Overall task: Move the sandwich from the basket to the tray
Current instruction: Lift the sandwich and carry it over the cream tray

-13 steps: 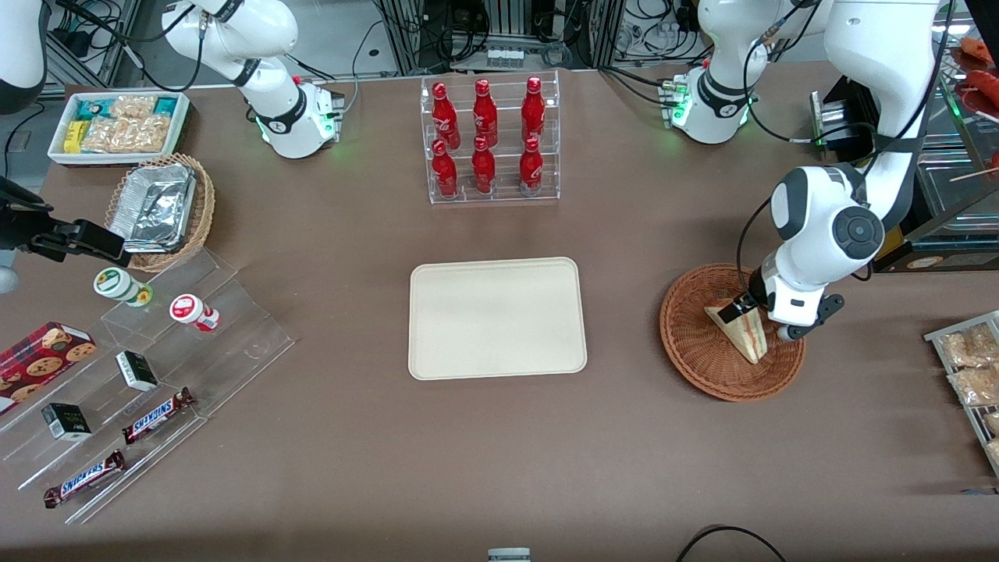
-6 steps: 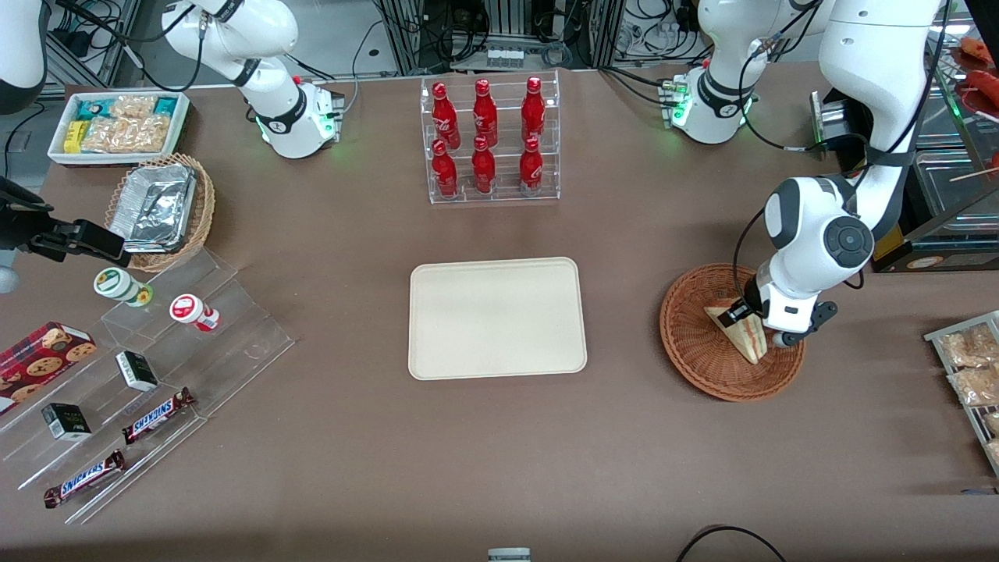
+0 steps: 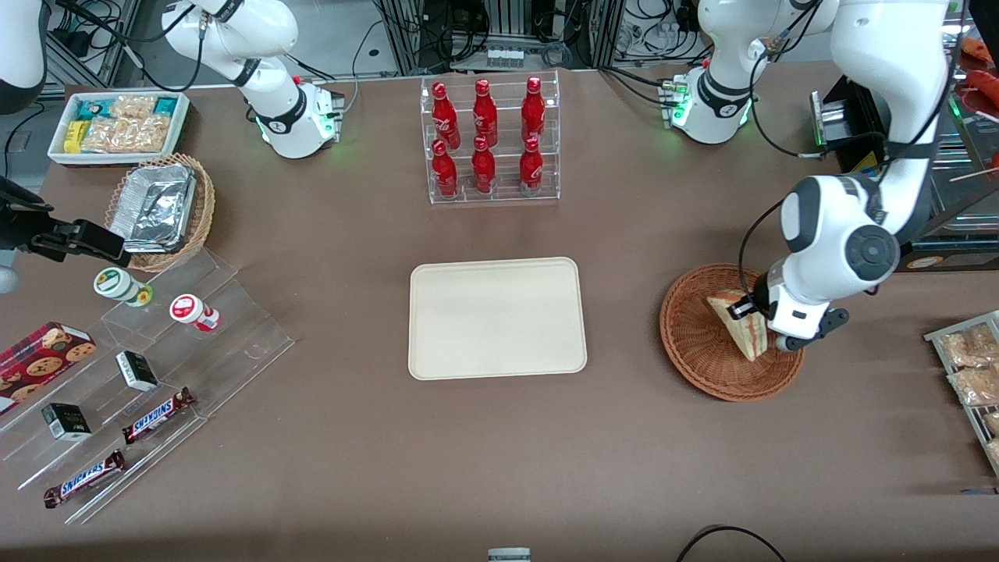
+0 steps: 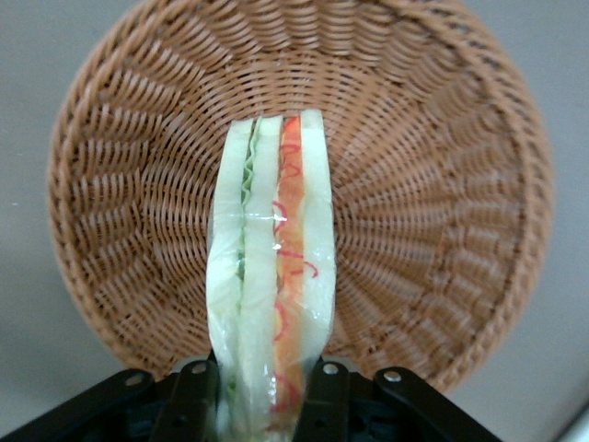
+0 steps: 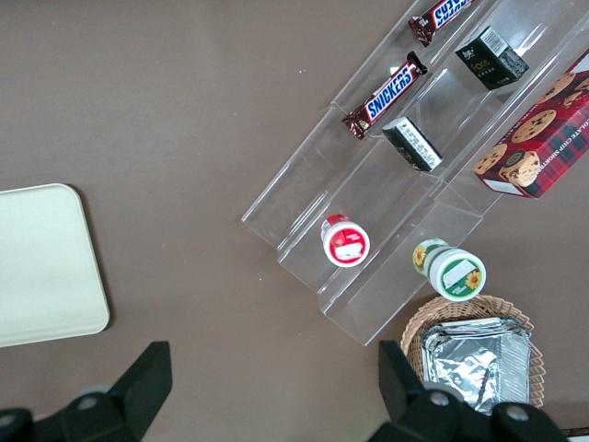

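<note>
sandwich [image 3: 737, 324] held edge-up between the two black fingers of the left arm's gripper [image 3: 755, 321], over the reddish-brown basket [image 3: 695, 351] at the working arm's end of the table. in the wrist view the fingers [image 4: 189, 398] press on both bread faces of the sandwich [image 4: 271, 295] at its wide end, and the wedge points away from the gripper [image 4: 267, 405] across the woven floor of the basket [image 4: 433, 221]; red, orange and green filling layers show along the wrapped edge. whether the sandwich's tip touches the weave cannot be told from either view.

the front view places the gripper over the part of the basket lying toward the working arm, with the sandwich toward the basket's middle and the basket rim showing except where the arm and gripper hide it.

tray [image 3: 497, 318] flat on the brown table [image 3: 499, 453], near the table's middle and well apart from the basket, with a bare strip of tabletop between the two. rack of red bottles [image 3: 489, 139] farther from the front camera than the tray, with open table between them. clear stepped stand [image 3: 148, 375] with snack bars and small boxes toward the parked arm's end, apart from the tray's edge. wire rack of packets [image 3: 972, 375] at the table edge near the basket, not touching it.
</note>
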Controlling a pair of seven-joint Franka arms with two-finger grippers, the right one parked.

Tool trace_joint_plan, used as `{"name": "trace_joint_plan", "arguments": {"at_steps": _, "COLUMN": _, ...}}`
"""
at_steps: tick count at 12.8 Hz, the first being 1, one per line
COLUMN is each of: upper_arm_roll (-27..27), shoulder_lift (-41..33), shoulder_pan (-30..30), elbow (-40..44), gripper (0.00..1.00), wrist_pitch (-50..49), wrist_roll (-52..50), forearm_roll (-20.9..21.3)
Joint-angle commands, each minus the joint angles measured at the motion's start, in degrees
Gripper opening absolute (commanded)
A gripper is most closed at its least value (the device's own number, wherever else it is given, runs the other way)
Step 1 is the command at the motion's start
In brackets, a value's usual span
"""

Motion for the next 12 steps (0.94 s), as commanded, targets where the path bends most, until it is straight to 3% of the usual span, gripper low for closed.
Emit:
{"name": "trace_joint_plan", "arguments": {"at_steps": 1, "upper_arm_roll": -0.7, "shoulder_lift": 0.0, "shoulder_pan": -2.6, "elbow": 5.5, "gripper": 0.00, "wrist_pitch": -6.3, "wrist_roll": 0.9, "forearm_roll": 0.8}}
{"name": "trace_joint_plan", "arguments": {"at_steps": 8, "upper_arm_roll": -0.8, "shoulder_lift": 2.7, "shoulder_pan": -16.4, "elbow": 9.4, "gripper": 0.00, "wrist_pitch": -6.5, "wrist_roll": -0.4, "forearm_roll": 0.7}}
{"name": "trace_joint_plan", "arguments": {"at_steps": 12, "upper_arm_roll": -0.8, "shoulder_lift": 10.8, "shoulder_pan": -25.4, "elbow": 19.0, "gripper": 0.00, "wrist_pitch": -6.5, "wrist_roll": -10.9, "forearm_roll": 0.6}}
